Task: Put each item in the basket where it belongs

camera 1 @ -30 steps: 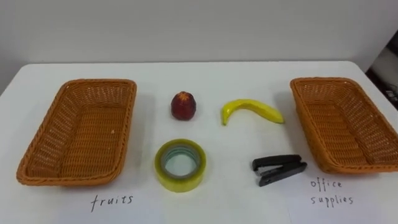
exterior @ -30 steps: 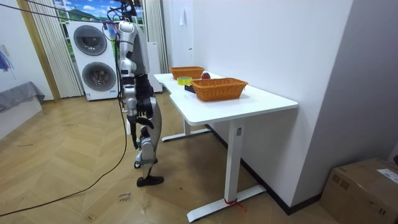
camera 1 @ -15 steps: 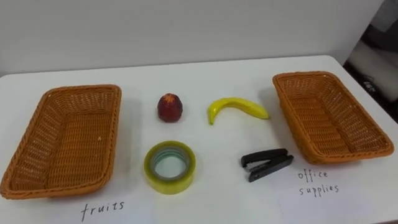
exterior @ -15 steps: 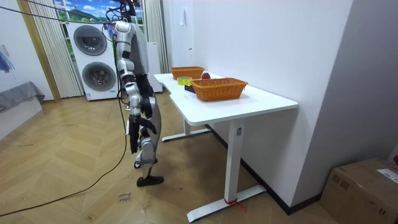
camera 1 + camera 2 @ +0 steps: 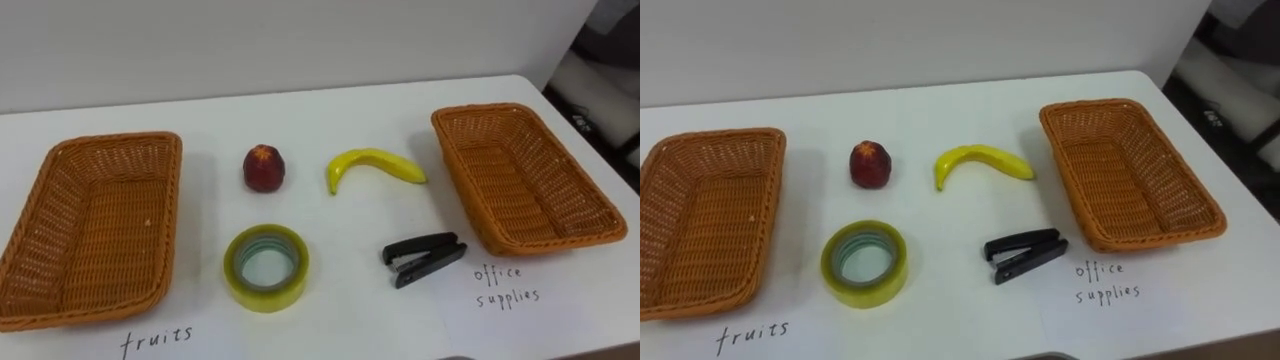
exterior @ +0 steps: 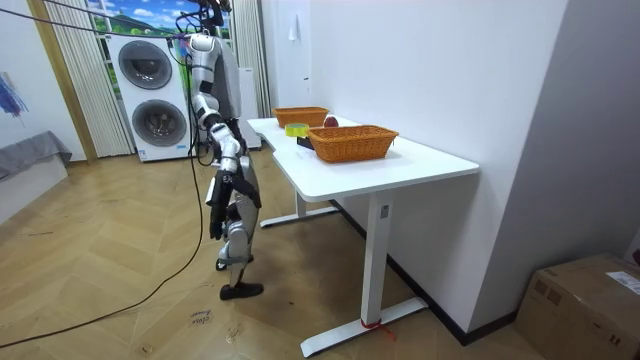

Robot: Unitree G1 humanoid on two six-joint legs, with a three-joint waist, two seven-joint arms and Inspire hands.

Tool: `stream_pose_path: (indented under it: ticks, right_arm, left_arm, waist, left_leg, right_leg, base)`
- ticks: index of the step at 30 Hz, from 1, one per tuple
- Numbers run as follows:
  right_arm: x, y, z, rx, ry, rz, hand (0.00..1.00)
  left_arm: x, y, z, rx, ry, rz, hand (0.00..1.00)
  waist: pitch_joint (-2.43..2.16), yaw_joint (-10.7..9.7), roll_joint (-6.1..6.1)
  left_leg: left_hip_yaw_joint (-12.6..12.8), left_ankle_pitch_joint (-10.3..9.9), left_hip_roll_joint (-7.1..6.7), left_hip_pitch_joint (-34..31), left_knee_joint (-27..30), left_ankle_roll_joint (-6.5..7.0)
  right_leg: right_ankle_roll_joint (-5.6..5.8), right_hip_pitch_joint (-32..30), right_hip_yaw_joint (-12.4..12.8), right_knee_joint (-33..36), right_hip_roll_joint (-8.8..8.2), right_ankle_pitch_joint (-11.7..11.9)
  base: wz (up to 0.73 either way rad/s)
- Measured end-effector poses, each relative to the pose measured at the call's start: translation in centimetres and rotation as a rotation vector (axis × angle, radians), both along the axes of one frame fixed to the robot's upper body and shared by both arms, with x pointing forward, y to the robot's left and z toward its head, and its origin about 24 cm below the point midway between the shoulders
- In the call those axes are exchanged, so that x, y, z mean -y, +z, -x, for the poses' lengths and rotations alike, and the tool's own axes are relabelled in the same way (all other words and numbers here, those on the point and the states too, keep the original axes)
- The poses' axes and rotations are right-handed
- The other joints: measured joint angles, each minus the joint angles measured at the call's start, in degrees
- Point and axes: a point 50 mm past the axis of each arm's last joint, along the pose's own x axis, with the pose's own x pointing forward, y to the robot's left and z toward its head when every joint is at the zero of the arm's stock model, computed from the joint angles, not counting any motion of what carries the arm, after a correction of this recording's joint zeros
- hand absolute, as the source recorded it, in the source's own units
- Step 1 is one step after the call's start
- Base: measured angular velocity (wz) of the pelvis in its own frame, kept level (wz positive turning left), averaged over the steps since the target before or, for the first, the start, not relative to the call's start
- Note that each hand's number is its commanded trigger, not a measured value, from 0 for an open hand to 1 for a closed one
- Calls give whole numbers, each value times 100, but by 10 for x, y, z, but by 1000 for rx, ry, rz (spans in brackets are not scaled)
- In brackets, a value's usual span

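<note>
Where the banana point(image 5: 375, 165) lies, the stapler point(image 5: 423, 258) lies just in front.

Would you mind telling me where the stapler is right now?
In the left eye view, the stapler lies on the table, right of the tape roll, below the banana and just left of the office supplies basket, outside it.
</note>
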Motion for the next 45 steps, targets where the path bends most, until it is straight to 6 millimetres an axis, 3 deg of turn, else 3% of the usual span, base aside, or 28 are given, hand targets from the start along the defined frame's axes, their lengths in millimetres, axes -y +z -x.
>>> stream_pose_path:
  ticks: [10,19,25,33,45]
  right_arm:
    - [16,42,-28,14,40,260,0]
    - [16,73,-57,83,117,412,0]
    - [18,111,-73,189,148,570,0]
    - [14,165,-87,217,243,889,0]
    - [-12,205,-106,92,462,1290,0]
  left_arm:
    - [-2,1,-5,25,-33,-21,0]
    - [0,0,-3,5,-61,-16,0]
    - [0,0,-2,13,-63,-21,0]
    - [1,0,-5,39,-92,-12,0]
    - [6,-3,8,-44,-131,16,0]
  waist:
    - [10,133,14]
    - [13,198,-1]
    - [26,158,-11]
    - [6,206,-34]
    - [21,466,-58]
  left_leg:
    - [7,0,0,12,-7,-1]
    - [11,1,-4,18,-31,0]
    - [12,11,-5,-66,-64,12]
    - [1,12,-4,-64,-69,12]
    - [-19,12,1,-54,-23,12]
  right_leg:
    - [2,-4,-6,-8,1,-1]
    - [4,-5,-28,-19,-5,-1]
    - [5,-101,-23,-19,0,-1]
    - [4,-83,-42,-3,5,7]
    - [2,-94,-135,51,-10,6]
  base:
    - [0]
    - [0]
    - [0]
    - [0]
    - [1]
